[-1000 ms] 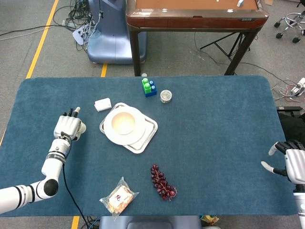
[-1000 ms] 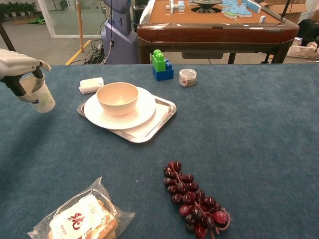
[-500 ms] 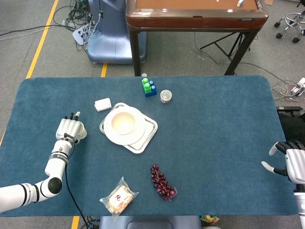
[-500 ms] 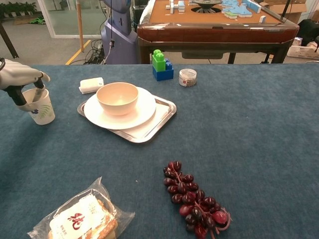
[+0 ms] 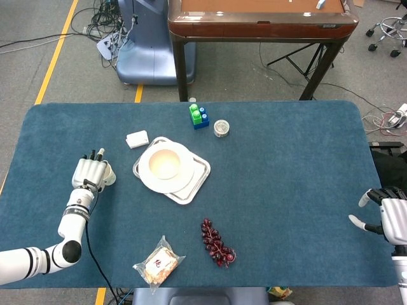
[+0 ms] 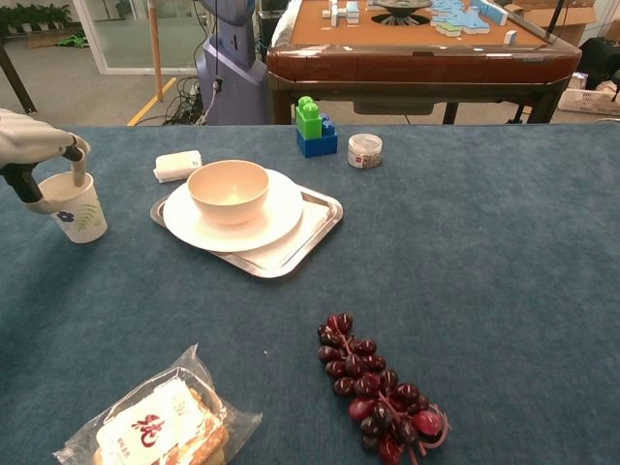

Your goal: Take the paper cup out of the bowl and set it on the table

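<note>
Left hand [image 6: 34, 145] cut off by chest view's edge; its fingers hide the paper cup [image 6: 77, 207] rim beneath.

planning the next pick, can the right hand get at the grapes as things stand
Probably yes. The right hand sits open at the table's right edge, and only bare cloth lies between it and the grapes; it would be a long reach, though.

Head view high above, looking steeply down; chest view low, forward; shared table [image 5: 286, 190] middle.
</note>
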Available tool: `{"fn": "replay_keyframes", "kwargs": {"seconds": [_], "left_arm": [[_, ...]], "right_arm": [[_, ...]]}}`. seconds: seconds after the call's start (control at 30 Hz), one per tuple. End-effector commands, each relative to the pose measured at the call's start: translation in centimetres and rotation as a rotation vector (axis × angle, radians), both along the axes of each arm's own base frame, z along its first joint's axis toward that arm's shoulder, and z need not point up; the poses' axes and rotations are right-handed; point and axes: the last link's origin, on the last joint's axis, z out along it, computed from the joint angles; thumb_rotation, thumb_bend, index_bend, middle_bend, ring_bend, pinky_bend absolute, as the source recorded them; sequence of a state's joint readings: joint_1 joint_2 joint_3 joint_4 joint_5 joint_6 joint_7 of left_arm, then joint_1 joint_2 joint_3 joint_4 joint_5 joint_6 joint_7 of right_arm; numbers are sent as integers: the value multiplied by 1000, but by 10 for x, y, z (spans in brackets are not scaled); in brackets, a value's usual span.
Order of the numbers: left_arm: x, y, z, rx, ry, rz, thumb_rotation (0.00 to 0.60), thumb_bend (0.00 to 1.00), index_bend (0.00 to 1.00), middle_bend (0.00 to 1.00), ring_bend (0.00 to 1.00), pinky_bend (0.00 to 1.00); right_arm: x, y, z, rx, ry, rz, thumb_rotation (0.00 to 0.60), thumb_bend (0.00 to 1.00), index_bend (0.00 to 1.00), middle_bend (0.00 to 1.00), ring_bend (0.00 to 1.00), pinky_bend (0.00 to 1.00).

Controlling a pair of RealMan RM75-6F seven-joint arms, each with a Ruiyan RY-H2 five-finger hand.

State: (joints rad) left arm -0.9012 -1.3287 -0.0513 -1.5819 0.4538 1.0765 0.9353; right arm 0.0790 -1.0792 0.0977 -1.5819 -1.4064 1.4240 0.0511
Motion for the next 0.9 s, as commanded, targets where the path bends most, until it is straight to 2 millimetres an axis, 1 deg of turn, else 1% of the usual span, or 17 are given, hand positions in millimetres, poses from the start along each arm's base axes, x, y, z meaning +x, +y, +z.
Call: {"fn": "replay_keyframes", "kwargs": {"seconds": [0.03,0.1,0.23,0.43,0.5,0.57,0.6,0.67,0.77,0.9], "left_arm": [[7,-9,15,31,2,-4,600,340,157,38,0,168],[9,-17,23,49,-22,-9,600,340,119,38,0,168],[0,-35,43,92,-79,0,600,340,114,38,0,168],[-26,-72,70,158,-167,-18,600,340,113,38,0,168],[-38,-89,77,186,-209,-38,600,340,112,38,0,168],[-50,-107,82,204,-242,-50,600,340,117,38,0,168],[-53,-112,83,208,-250,-50,600,339,130,38,0,168],[-65,-130,87,221,-265,-57,600,339,179,38,0,168],[-73,-146,88,235,-272,-80,600,340,248,38,0,168],[-80,-166,83,254,-352,-90,600,340,269,38,0,168]], "right_arm": [[1,1,0,0,1,2,600,169,569,488,352,216],[1,1,1,-2,1,4,600,169,569,488,352,216],[1,2,2,-9,1,3,600,169,569,488,353,216],[3,3,-1,0,10,9,600,170,569,488,352,216],[4,3,-3,3,12,12,600,170,569,488,352,216],[4,3,-4,5,15,13,600,170,569,488,352,216],[4,3,-5,4,18,13,600,170,569,488,352,216],[4,2,-7,4,34,10,600,169,568,488,352,216],[4,2,-10,6,43,7,600,170,568,488,352,216],[5,2,-11,0,53,11,600,170,569,488,352,216]]}}
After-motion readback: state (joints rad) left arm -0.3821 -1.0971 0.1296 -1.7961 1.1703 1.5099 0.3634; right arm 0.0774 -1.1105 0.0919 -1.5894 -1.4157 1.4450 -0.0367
